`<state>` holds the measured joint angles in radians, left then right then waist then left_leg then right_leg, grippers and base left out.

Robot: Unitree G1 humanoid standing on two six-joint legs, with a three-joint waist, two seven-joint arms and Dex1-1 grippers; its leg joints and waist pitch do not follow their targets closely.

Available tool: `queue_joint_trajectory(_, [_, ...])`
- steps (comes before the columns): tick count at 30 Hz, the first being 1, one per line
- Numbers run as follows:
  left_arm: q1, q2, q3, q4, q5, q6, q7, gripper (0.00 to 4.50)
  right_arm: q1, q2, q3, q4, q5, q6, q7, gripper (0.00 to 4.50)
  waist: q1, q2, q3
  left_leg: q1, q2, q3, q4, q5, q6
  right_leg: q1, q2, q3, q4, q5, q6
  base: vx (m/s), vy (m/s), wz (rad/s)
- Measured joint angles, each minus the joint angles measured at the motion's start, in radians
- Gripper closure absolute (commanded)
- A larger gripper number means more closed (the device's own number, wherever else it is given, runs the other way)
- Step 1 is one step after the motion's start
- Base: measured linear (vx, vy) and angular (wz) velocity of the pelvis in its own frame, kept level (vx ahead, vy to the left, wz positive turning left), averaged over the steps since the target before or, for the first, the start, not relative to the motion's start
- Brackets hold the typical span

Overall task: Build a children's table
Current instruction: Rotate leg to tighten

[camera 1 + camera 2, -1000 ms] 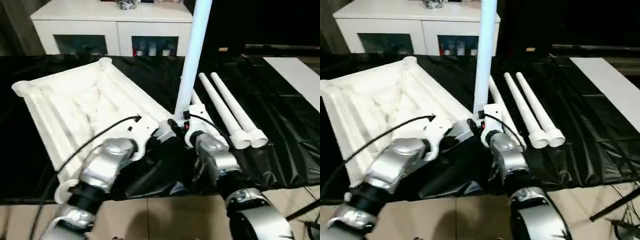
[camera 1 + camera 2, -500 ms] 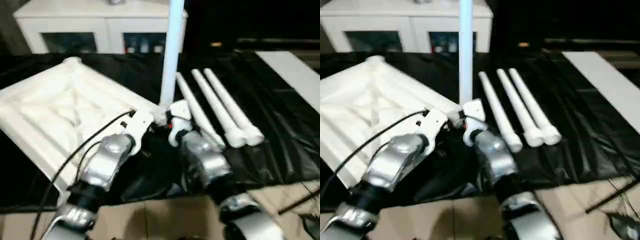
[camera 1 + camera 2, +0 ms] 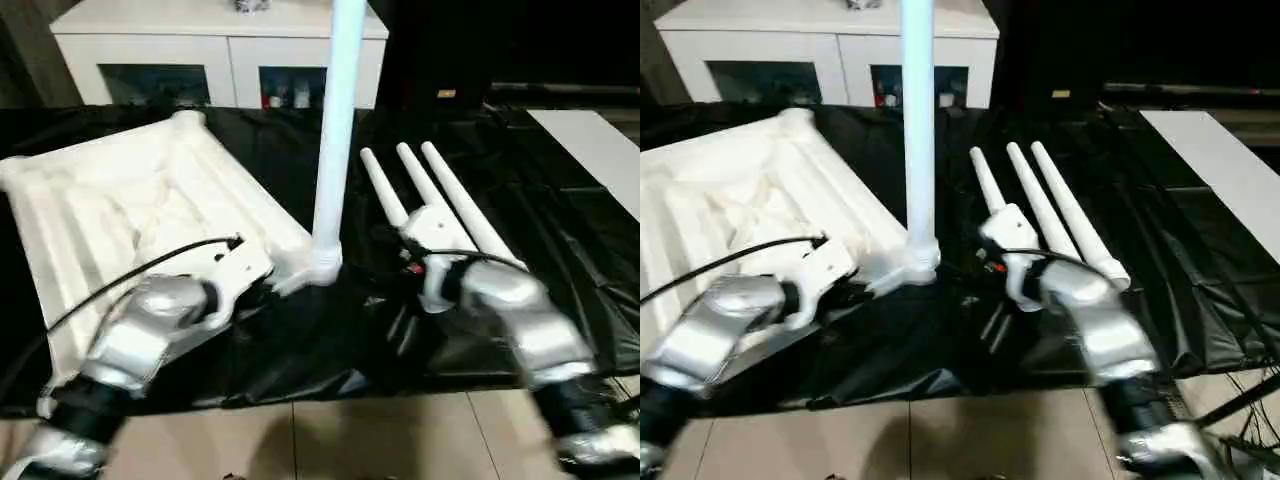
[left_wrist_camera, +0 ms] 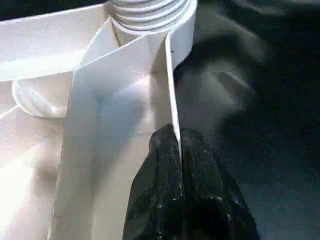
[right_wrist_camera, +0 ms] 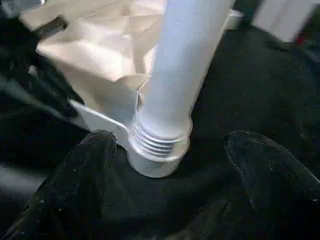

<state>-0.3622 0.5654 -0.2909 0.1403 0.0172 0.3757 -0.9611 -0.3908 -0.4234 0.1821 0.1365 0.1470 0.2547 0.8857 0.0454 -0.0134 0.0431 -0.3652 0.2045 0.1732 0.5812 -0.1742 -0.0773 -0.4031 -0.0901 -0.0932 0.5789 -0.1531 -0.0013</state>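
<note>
The white tabletop (image 3: 120, 205) lies underside up on the black cloth, left of centre. One white leg (image 3: 335, 130) stands upright in its near right corner socket (image 3: 322, 268), with screw threads showing above the socket (image 5: 160, 142). My left gripper (image 4: 176, 137) is shut on the thin rim of the tabletop just beside that socket. My right gripper (image 5: 170, 139) is open, its fingers (image 5: 85, 170) wide apart on either side of the leg's base and not touching it. Three more legs (image 3: 430, 195) lie side by side to the right.
A white glass-door cabinet (image 3: 220, 50) stands behind the black-draped work table (image 3: 560, 230). A flat white board (image 3: 590, 150) lies at the far right. The table's front edge drops to tiled floor (image 3: 300, 440). A black cable (image 3: 130, 275) runs along my left forearm.
My right gripper has opened off the upright leg and drawn back to the right. The leg stays standing in the socket. The left gripper keeps its hold on the rim.
</note>
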Motion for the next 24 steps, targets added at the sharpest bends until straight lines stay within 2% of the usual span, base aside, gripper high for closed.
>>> queue_joint_trajectory(3, [0.002,0.018,-0.022,-0.009,-0.015,-0.027,-0.069,4.50,0.003,-0.024,0.006,-0.001,0.007,0.005,0.073,0.54,0.014,0.000,0.000,-0.001,0.000,0.003,0.001,0.000,0.000,0.001,0.000,0.004,0.000,0.000,0.000,0.000,0.000,0.00])
queue_joint_trajectory(6, [-0.002,0.012,-0.043,-0.013,-0.022,-0.046,-0.094,4.50,-0.001,-0.044,0.042,0.001,0.016,0.003,0.143,0.54,0.020,0.000,0.000,-0.001,0.000,0.005,0.001,0.000,0.000,0.004,0.000,0.007,0.000,0.000,0.000,0.000,0.000,0.00])
queue_joint_trajectory(11, [-0.020,0.002,-0.065,0.003,-0.019,-0.074,-0.116,4.50,-0.032,-0.054,0.082,0.069,0.004,-0.029,0.194,0.54,0.018,-0.001,0.000,-0.002,0.000,0.006,0.003,0.000,0.001,0.004,0.000,0.010,0.001,0.000,0.000,0.000,0.000,0.00])
queue_joint_trajectory(14, [-0.033,-0.007,-0.074,0.016,-0.013,-0.080,-0.122,4.50,-0.083,-0.019,0.111,0.184,-0.064,-0.084,0.164,0.54,0.015,-0.001,0.000,-0.003,0.000,0.006,0.003,0.000,0.001,0.002,0.000,0.009,0.002,0.000,0.000,0.000,0.000,0.00])
queue_joint_trajectory(16, [-0.035,-0.010,-0.081,0.017,-0.012,-0.090,-0.125,4.50,-0.097,-0.009,0.126,0.229,-0.084,-0.109,0.155,0.54,0.017,-0.001,0.000,-0.003,0.000,0.006,0.004,0.000,0.001,0.003,0.000,0.009,0.003,0.000,0.000,0.000,0.000,0.00])
queue_joint_trajectory(24, [-0.046,-0.011,-0.088,0.038,-0.002,-0.120,-0.129,4.50,-0.131,0.032,0.128,0.332,-0.078,-0.146,0.142,0.54,0.017,-0.001,0.000,-0.003,0.000,0.006,0.005,0.000,0.001,0.002,-0.001,0.011,0.007,0.002,-0.004,0.000,0.000,0.00])
